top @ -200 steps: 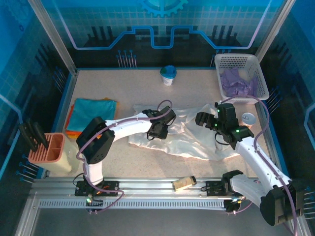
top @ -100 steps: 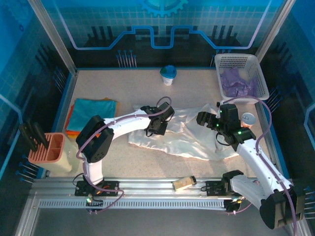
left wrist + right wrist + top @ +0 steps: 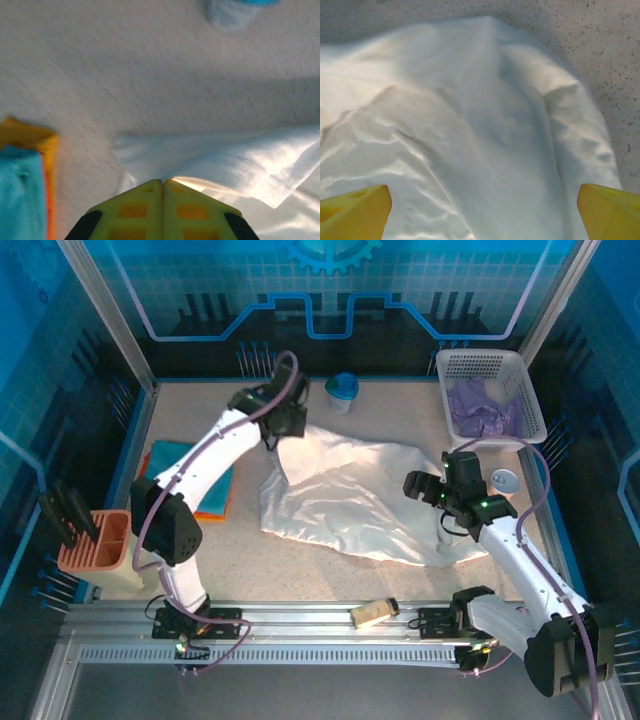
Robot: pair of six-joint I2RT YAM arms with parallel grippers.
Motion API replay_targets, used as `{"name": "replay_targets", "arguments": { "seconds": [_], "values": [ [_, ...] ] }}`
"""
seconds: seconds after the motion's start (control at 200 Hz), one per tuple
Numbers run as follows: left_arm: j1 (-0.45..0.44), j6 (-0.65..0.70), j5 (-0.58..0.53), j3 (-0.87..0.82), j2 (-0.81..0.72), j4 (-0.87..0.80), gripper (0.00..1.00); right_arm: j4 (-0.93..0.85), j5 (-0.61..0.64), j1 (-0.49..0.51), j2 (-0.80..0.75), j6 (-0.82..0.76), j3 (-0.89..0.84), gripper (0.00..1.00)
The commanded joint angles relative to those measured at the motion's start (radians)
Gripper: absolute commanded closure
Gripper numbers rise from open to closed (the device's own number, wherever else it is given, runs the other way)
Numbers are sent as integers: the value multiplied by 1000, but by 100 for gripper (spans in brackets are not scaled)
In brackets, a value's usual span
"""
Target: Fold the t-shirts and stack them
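Plain white t-shirt (image 3: 350,505) across the speckled beige table (image 3: 400,430). By the left edge, a teal t-shirt (image 3: 165,462) over an orange t-shirt (image 3: 30,136). In the far right corner, a pale purple t-shirt (image 3: 480,410) in the white lattice basket (image 3: 480,365). The left gripper (image 3: 162,182) is yellow.

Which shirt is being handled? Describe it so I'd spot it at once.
On the speckled table, look at its middle. A rumpled white shirt is spread there, one corner pinched in the left pincer. Its neighbours are coloured: a folded teal and orange pile, and purple cloth in the basket.
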Motion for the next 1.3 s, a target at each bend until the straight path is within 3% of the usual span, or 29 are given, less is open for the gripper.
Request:
{"name": "replay_targets", "arguments": {
  "seconds": [0.0,0.2,0.415,0.455,0.53,0.58,0.65,0.82,1.121,1.296],
  "values": [
    [88,102,-57,210,89,-115,100,-48,9,-16,-4,-19,27,3],
    [154,254,-73,547,287,-139,100,-103,11,-19,-1,-28,44,3],
    [211,307,-104,715,523,-99,97,-152,20,-26,-21,-35,33,3],
    [228,296,-97,741,563,-102,85,-153,25,-29,-26,-33,26,4],
    [252,263,-87,778,613,-126,50,-154,36,-33,-29,-28,14,5],
    [262,236,-70,783,620,-152,39,-149,39,-40,-23,-26,7,5],
    [267,200,-38,762,600,-194,34,-129,47,-43,-8,-22,-5,6],
    [262,111,104,477,414,-211,24,-51,64,-54,110,-24,11,6],
    [176,-38,231,-234,-39,-2,23,76,2,-145,407,-23,118,6],
    [136,-101,305,-505,-186,62,24,65,-98,-158,568,-61,229,8]
  ]
}}
